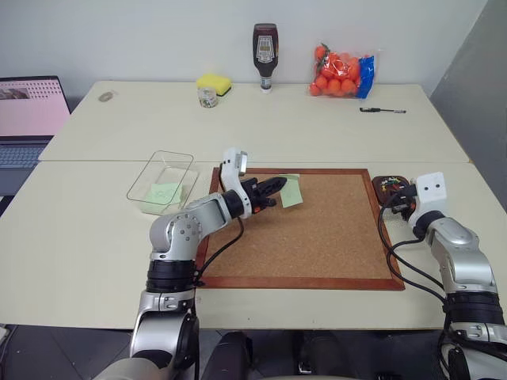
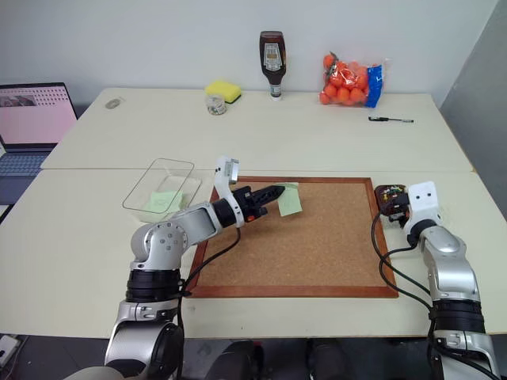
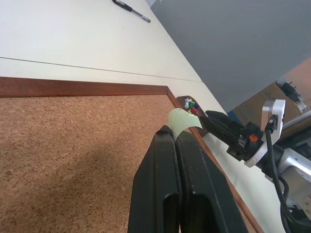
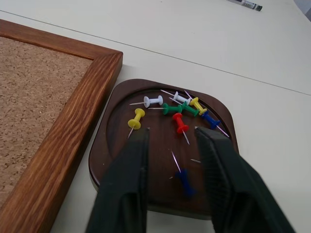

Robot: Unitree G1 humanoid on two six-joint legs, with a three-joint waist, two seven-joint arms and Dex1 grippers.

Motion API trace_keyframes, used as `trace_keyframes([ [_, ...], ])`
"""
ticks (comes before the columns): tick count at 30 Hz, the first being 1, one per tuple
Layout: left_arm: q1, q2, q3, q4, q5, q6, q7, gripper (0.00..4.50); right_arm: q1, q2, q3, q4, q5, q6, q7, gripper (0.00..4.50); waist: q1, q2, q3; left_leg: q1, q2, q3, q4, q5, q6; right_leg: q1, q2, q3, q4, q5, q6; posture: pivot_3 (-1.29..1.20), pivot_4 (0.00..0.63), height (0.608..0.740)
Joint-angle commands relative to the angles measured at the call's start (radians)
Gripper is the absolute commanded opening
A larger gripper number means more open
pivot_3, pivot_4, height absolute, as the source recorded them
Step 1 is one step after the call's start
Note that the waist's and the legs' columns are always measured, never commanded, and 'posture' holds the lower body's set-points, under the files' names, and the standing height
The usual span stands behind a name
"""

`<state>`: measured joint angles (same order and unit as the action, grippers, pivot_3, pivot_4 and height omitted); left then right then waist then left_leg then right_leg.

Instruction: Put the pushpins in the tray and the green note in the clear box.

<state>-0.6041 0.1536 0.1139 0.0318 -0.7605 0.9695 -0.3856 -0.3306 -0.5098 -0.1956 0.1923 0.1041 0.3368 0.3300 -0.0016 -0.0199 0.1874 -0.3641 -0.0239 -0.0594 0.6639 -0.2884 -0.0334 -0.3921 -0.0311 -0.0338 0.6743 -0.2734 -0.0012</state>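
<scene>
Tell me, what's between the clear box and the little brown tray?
The corkboard lies between the clear box and tray, in both eye views.

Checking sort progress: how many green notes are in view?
2. One green note lies inside the clear box. The other is pinched in the shut left claw over the corkboard. None appear hidden.

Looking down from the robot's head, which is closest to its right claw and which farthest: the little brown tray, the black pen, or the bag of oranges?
1. The tray: right at the right claw, beside the corkboard's right edge.
2. The pen: farther back on the right.
3. The bag of oranges: farthest, by the back wall.
</scene>
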Motion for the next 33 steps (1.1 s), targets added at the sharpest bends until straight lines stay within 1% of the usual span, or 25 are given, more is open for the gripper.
trace_keyframes([
  [1,-0.019,0.004,0.002,-0.038,0.002,-0.022,-0.015,0.0,-0.012,-0.017,-0.027,-0.022,0.003,-0.015,-0.009,2.05,0.0,0.0,0.0,0.0,0.0,0.0,0.0,0.0,0.0,0.0,0.0,0.0,0.0,0.0,0.0,0.0,0.15,0.74],
  [5,-0.023,0.007,0.003,-0.034,0.006,-0.027,-0.017,0.0,-0.002,-0.008,-0.041,-0.058,0.018,-0.023,-0.012,2.05,0.0,0.0,0.0,0.0,0.0,0.0,0.0,0.0,0.0,0.0,0.0,0.0,0.0,0.0,0.0,0.0,0.15,0.74],
  [8,-0.039,0.025,0.011,-0.039,0.029,-0.059,-0.008,0.0,0.022,0.009,-0.065,-0.149,0.069,-0.026,0.012,2.05,0.0,0.0,0.0,0.0,0.0,0.0,0.0,0.0,0.0,0.0,0.0,0.0,0.0,0.0,0.0,0.0,0.15,0.74],
  [12,-0.068,0.069,0.023,-0.092,0.085,-0.125,0.019,0.0,0.067,0.022,-0.062,-0.29,0.118,-0.021,0.051,2.05,-0.001,0.0,0.0,0.0,0.001,0.0,0.0,0.0,0.0,-0.001,0.0,0.0,0.0,0.0,0.001,0.0,0.15,0.74],
  [14,-0.078,0.1,0.037,-0.126,0.12,-0.158,0.041,0.0,0.085,0.02,-0.039,-0.364,0.15,-0.02,0.096,2.05,0.0,0.0,0.0,0.0,0.001,0.0,0.0,0.0,0.0,-0.001,0.0,0.0,0.0,-0.001,0.001,0.0,0.15,0.74],
  [17,-0.082,0.17,0.045,-0.181,0.209,-0.217,0.09,0.0,0.087,0.003,0.026,-0.475,0.201,-0.007,0.194,2.05,-0.003,0.0,0.0,0.0,0.001,0.0,0.0,0.0,0.0,-0.001,0.0,0.0,0.0,-0.001,0.002,0.0,0.15,0.74],
  [20,-0.07,0.223,0.092,-0.256,0.279,-0.227,0.198,0.0,0.031,-0.015,0.115,-0.567,0.274,0.042,0.305,2.05,-0.007,0.0,0.0,0.0,0.001,0.0,-0.001,0.0,0.0,-0.003,0.001,0.001,0.002,-0.002,0.003,0.0,0.15,0.74],
  [23,-0.024,0.26,0.149,-0.327,0.338,-0.183,0.3,0.0,-0.069,-0.006,0.204,-0.564,0.298,0.085,0.375,2.05,-0.007,0.0,0.001,0.0,0.001,0.0,-0.001,0.0,0.0,-0.003,0.001,0.001,0.002,-0.002,0.003,0.0,0.15,0.74],
  [26,0.018,0.295,0.193,-0.345,0.4,-0.158,0.374,0.0,-0.16,0.014,0.287,-0.52,0.293,0.103,0.431,2.05,-0.003,-0.001,0.001,0.0,0.001,-0.001,-0.001,0.0,0.0,-0.003,0.001,0.0,0.002,-0.001,0.002,0.0,0.15,0.74],
  [29,0.029,0.298,0.239,-0.29,0.428,-0.141,0.427,0.0,-0.23,0.037,0.356,-0.452,0.252,0.087,0.462,2.05,0.001,-0.002,0.001,-0.001,0.001,-0.003,-0.001,0.0,0.0,-0.003,0.001,-0.001,0.002,0.0,0.0,0.0,0.15,0.74],
  [33,0.023,0.29,0.278,-0.189,0.439,-0.118,0.452,0.0,-0.296,0.057,0.434,-0.383,0.194,0.069,0.493,2.05,0.008,-0.002,0.001,-0.001,0.0,-0.004,-0.001,0.0,0.0,-0.003,0.0,-0.002,0.001,0.001,-0.002,0.0,0.15,0.74],
])
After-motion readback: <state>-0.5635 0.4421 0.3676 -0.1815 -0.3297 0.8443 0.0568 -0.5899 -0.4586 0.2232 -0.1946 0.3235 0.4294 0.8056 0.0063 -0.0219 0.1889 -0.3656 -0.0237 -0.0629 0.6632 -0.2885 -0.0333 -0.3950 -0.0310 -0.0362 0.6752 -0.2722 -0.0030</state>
